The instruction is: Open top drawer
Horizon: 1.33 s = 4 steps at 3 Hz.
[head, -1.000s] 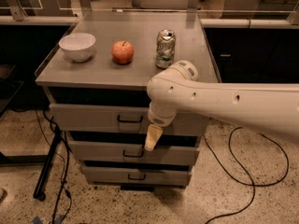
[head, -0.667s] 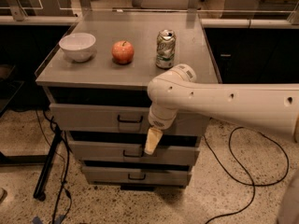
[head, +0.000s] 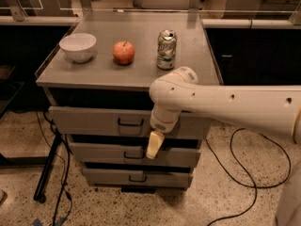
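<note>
The top drawer (head: 94, 120) is the uppermost grey front under the cabinet top, with a small dark handle (head: 130, 123) at its centre. It stands pulled out a little, with a dark gap above it. My gripper (head: 154, 145) hangs from the white arm (head: 225, 102), pointing down in front of the drawers. Its cream tip sits just right of the top handle and level with the middle drawer's handle. It touches no handle.
A middle drawer (head: 103, 153) and a bottom drawer (head: 108, 177) sit below. On the cabinet top (head: 141, 32) stand a white bowl (head: 78, 46), a red apple (head: 123, 52) and a can (head: 166, 49). Cables (head: 244, 173) lie on the floor at right.
</note>
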Motion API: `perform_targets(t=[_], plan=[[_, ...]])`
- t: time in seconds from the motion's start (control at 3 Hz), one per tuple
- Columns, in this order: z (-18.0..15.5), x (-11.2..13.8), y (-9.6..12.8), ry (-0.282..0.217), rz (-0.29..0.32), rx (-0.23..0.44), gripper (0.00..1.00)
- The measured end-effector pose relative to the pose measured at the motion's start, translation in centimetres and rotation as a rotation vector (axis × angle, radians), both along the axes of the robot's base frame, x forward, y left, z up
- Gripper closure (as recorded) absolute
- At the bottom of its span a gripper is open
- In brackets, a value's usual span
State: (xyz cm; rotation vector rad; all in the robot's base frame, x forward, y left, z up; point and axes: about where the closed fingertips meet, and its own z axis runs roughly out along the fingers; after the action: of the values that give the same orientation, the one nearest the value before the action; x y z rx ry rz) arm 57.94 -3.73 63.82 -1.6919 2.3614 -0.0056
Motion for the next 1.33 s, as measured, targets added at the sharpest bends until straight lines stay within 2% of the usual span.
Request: perform_targets(t=[0.33, 0.67, 1.0, 1.33], plan=[[0.2, -1.2, -0.2, 0.012, 0.004, 0.011, 0.00], [0.3, -4.1, -1.3, 0.044, 0.006, 0.020, 0.00], [1.4, -9.5, -4.1, 0.083, -0.003, 0.036, 0.00], [1.4, -9.8, -4.2, 0.089, -0.003, 0.036, 0.00]])
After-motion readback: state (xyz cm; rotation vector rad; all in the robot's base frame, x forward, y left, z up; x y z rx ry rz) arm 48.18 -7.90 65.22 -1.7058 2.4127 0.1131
